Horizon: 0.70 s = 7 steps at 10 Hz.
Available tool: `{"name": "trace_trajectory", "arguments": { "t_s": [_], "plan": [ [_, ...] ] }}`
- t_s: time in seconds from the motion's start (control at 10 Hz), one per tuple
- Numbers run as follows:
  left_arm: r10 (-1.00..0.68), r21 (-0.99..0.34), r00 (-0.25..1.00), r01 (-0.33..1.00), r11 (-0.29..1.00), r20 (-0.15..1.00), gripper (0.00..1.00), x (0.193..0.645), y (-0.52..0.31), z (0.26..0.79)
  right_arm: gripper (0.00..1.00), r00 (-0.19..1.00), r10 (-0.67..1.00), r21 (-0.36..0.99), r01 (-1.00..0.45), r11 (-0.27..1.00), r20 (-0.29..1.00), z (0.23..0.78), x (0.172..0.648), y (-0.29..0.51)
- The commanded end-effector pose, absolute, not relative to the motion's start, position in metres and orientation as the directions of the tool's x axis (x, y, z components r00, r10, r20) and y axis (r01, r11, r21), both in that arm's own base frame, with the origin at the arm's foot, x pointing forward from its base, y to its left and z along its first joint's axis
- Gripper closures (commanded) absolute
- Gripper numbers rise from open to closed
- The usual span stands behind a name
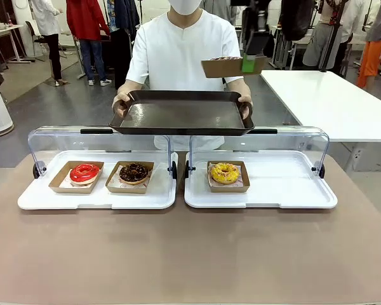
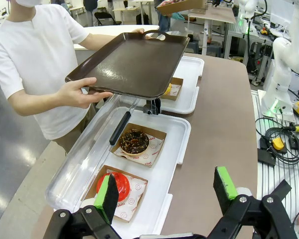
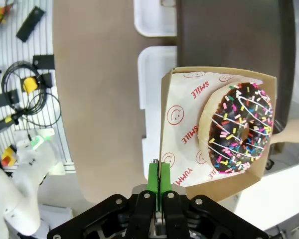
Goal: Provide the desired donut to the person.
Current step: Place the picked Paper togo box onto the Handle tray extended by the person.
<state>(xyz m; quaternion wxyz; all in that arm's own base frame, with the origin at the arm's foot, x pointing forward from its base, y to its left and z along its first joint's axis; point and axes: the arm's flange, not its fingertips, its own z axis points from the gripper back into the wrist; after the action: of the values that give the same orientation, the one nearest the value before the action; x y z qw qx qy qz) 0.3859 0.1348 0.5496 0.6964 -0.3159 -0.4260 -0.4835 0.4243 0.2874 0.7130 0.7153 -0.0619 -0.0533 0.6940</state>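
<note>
**Donut [image 3: 241, 127] aloft at 1 o'clock of tray [image 1: 181, 114]**

Shares a table [image 1: 190, 267] with the person [image 1: 184, 51], standing at 12 o'clock. Faces the dark tray, held out level in both hands [image 1: 122, 101] above the cases, probably as a flat landing spot for the order. Has the left case [image 1: 159, 200] at 9 o'clock with a red donut [image 1: 84, 172] and a chocolate donut [image 1: 134, 171], and the right case [image 1: 286, 184] at 3 o'clock with a yellow donut [image 1: 225, 173]. Finds the clear lids [image 1: 57, 136] tipped back toward the person, which leaves the near side open for reaching in.

Carries the sprinkled donut in a cardboard box [image 1: 232, 67], up near the tray's far right corner. Holds it with the right gripper [image 3: 158, 179], pads pressed together on one box wall, so the icing goes untouched and the box rides roughly flat. Parks the left gripper [image 2: 167, 185] spread wide and empty off to the left of the left case, clear of the handover. Looks like pick done, set-down on the tray not yet.
</note>
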Motion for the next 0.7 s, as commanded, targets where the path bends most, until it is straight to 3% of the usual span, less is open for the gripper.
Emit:
{"name": "trace_trajectory", "arguments": {
  "t_s": [0.0, 0.6],
  "plan": [
    [-0.400, -0.027, 0.167, 0.942, 0.334, 0.901, 0.00, 0.385, 0.135, 0.550, 0.98, 0.075, 0.997, -0.211, -0.975, 0.076, 0.009, 0.709, 0.453, 0.300],
    [-0.400, -0.027, 0.167, 0.942, 0.334, 0.901, 0.00, 0.385, 0.135, 0.550, 0.98, -0.064, 0.997, -0.195, -0.979, -0.057, 0.032, 0.626, 0.513, 0.279]
  ]
}}
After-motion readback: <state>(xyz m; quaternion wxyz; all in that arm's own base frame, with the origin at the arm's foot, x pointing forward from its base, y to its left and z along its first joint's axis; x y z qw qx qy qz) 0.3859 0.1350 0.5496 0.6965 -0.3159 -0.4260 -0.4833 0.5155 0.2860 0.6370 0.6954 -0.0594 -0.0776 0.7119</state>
